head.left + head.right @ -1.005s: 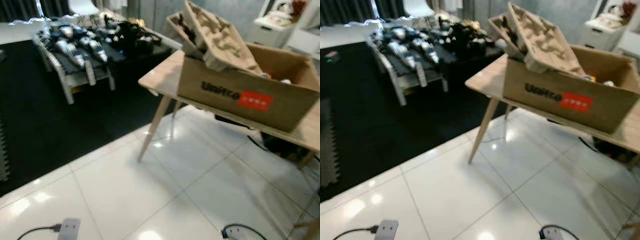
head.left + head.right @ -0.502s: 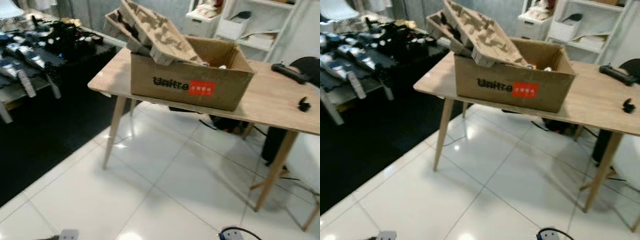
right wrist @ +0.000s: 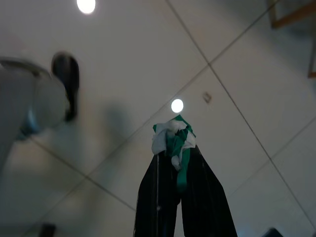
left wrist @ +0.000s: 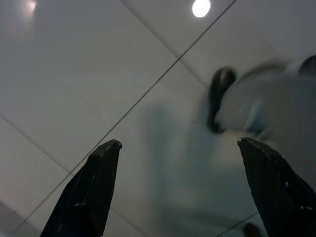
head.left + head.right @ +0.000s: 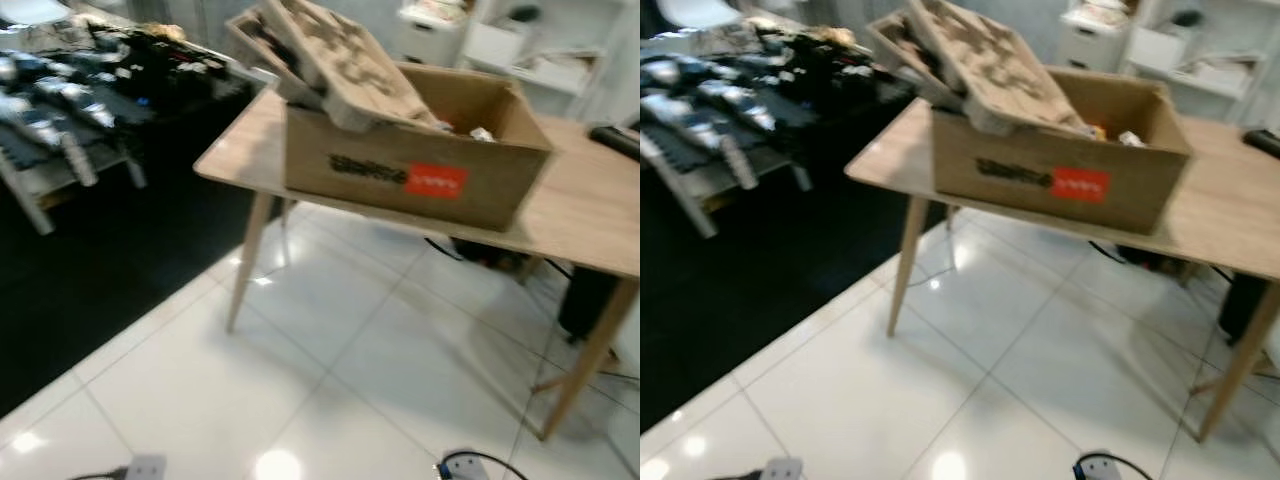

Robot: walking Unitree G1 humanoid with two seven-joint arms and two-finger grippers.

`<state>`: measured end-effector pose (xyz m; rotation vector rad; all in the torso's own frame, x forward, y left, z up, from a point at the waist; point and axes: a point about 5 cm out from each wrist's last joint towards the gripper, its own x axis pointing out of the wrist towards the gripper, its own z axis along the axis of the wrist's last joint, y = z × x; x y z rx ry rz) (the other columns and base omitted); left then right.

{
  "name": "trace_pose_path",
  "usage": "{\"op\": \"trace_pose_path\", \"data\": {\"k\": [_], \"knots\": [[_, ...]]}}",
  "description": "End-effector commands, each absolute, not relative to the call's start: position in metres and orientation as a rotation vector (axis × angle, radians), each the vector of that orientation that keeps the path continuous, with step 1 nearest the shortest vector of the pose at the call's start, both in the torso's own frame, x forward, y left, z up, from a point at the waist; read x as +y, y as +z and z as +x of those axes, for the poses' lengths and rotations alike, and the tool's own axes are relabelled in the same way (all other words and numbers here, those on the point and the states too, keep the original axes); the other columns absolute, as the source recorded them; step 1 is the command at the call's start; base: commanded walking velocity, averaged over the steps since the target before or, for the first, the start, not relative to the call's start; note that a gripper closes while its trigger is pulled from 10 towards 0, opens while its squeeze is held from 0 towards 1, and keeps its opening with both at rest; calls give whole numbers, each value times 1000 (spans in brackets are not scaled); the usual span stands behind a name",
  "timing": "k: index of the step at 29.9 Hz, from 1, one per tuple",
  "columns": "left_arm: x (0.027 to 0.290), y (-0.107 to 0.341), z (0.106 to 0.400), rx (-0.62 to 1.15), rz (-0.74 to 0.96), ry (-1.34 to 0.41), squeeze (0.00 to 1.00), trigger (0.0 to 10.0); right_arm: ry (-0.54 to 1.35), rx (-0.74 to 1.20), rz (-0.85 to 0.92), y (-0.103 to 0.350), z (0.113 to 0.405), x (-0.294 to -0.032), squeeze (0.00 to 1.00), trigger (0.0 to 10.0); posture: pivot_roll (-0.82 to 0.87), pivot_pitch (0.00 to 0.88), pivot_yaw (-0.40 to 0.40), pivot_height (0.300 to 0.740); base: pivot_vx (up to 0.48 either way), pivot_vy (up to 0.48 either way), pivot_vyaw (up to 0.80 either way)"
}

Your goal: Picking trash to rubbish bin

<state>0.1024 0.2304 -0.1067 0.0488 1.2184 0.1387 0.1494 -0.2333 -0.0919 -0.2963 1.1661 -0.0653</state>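
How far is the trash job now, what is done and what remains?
Done: the right gripper is shut on a green and white wrapper, so the pickup is made. In hand: carrying it over the white tile floor. Left: dropping it in a bin. The left gripper is open.

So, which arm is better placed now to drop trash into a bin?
The right. The right gripper is shut on a green and white wrapper above the white tiled floor. The left gripper is open and holds nothing.
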Motion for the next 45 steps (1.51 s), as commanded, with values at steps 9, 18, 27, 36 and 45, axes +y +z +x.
{"op": "trace_pose_path", "data": {"k": [9,18,27,36,45], "knots": [[226,-106,108,1208,49,117,0,10000,-71,1220,-293,-97,131,-237,0,10000,69,73,-40,740,315,0,-800],[225,-106,108,1209,58,108,0,10000,-77,1203,-294,-97,133,-238,0,10000,71,72,-38,740,314,0,-356],[222,-107,107,1208,62,100,0,10000,-83,1209,-299,-97,130,-241,0,10000,74,80,-47,740,283,0,0],[221,-108,106,1212,62,87,0,10000,-189,1207,-245,-95,125,-254,0,10000,63,90,-41,740,273,0,0],[221,-107,106,1209,64,78,0,10000,-399,1207,-143,-91,112,-279,0,10000,55,97,-42,740,269,0,0]]}}
